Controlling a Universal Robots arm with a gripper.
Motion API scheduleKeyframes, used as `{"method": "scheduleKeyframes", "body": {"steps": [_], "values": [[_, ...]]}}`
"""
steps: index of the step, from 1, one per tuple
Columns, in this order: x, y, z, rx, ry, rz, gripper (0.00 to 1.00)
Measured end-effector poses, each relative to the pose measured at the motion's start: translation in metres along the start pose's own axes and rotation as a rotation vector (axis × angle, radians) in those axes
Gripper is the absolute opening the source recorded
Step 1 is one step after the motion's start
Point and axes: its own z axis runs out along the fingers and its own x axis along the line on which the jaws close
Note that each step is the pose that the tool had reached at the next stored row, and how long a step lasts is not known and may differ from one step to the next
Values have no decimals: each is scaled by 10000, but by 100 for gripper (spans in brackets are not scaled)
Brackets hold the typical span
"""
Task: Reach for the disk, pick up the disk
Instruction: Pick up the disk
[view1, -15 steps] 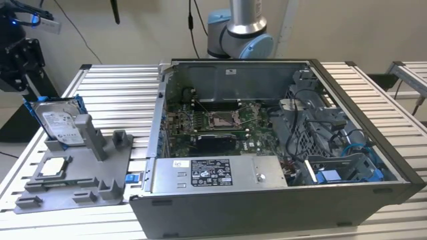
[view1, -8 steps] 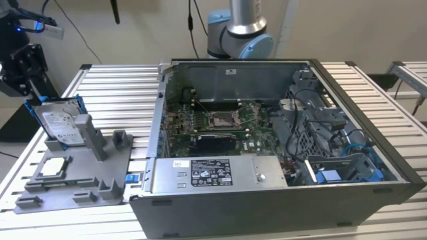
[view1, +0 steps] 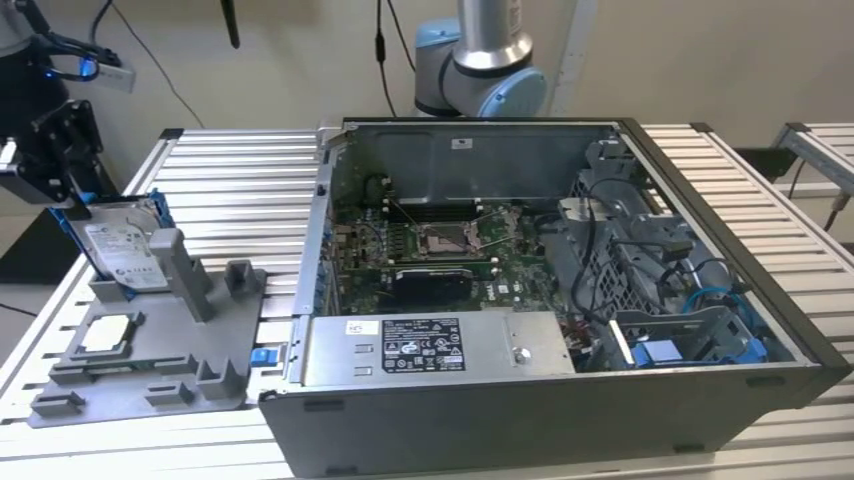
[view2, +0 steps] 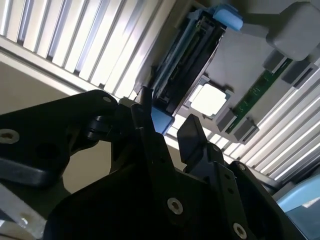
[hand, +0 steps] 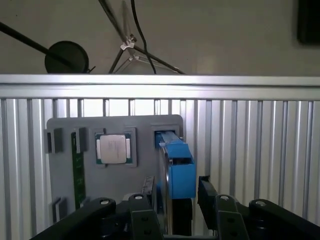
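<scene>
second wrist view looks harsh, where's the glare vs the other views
second wrist view: the gripper is a backlit near-black mass, while the slats and chip glare white; first wrist view: even light, the disk keeps its blue colour; exterior view: soft light, no hard shadows

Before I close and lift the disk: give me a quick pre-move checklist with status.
1. Open hand: ok.
2. Both fingers straddle the disk: ok.
3. The disk upright in the grey holder: ok.
4. Contact of fingers with the disk: not ok, gaps on both sides in the first wrist view.
5. The chip clear of the fingers: ok.
6. Depth of fingers along the disk: cannot tell.
</scene>
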Motion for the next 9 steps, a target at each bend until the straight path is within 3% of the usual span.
{"method": "scheduleKeyframes", "body": {"steps": [9], "values": [[-33,0,184,1,-1,0,100]]}}
